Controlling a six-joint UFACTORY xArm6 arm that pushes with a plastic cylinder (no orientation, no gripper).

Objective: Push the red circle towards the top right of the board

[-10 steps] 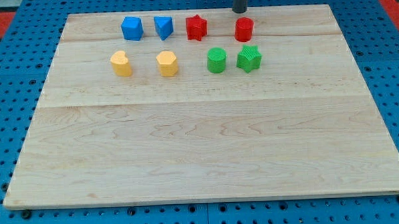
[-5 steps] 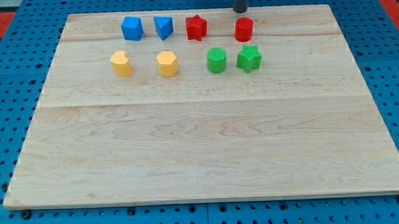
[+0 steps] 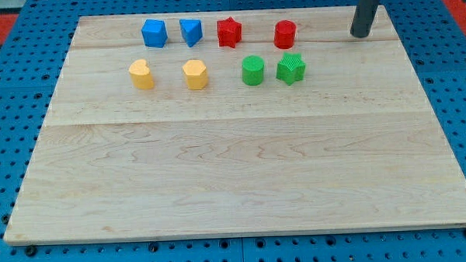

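Observation:
The red circle stands in the upper row of blocks, near the view's top, right of centre on the wooden board. My tip rests on the board near its top right corner, well to the right of the red circle and apart from it. Nothing touches the red circle.
In the upper row, left of the red circle: a red star, a blue triangular block, a blue cube. In the lower row: a yellow heart, a yellow hexagon, a green circle, a green star.
My tip has moved from just above the red circle at the board's top edge to the right and slightly down, near the top right corner. No block has moved.

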